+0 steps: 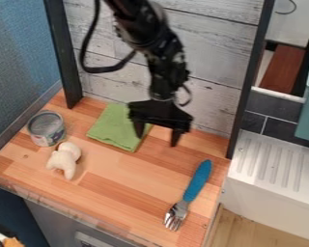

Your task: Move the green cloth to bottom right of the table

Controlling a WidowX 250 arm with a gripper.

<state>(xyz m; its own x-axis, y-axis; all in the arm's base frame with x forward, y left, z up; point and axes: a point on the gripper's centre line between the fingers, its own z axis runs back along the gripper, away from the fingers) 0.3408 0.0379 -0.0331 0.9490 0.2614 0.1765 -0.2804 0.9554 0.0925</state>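
Needing to be gripped: green cloth [113,129]
It is seen mostly left of the gripper [158,135] (fingers are spread wide).

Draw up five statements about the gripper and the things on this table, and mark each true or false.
1. The gripper has its two fingers spread apart. True.
2. The fork has a blue handle. True.
3. The green cloth already lies at the table's bottom right. False: it lies toward the back wall, left of centre.
4. The white toy is inside the can. False: it is on the table, beside the can.
5. The fork's prongs point toward the back wall. False: they point toward the front edge.
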